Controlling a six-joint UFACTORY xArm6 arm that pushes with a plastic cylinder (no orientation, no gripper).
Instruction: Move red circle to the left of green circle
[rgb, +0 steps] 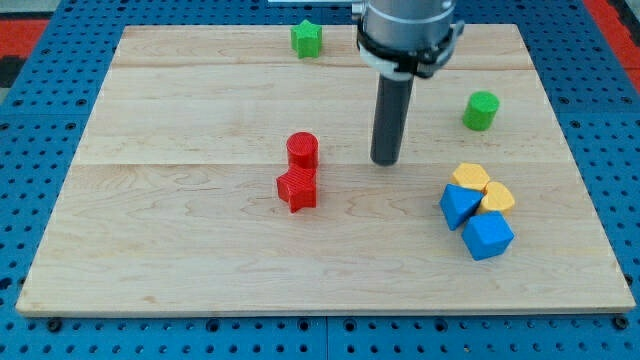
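The red circle (302, 150) stands near the board's middle, touching the red star (297, 188) just below it. The green circle (481, 110) stands toward the view's right. My tip (385, 161) rests on the board between them, to the right of the red circle and to the lower left of the green circle, touching neither.
A green star (307, 39) sits near the top edge. A cluster at the lower right holds two yellow blocks (469, 177) (497, 197) and two blue blocks (459, 205) (488, 236). The wooden board (180, 250) lies on a blue pegboard.
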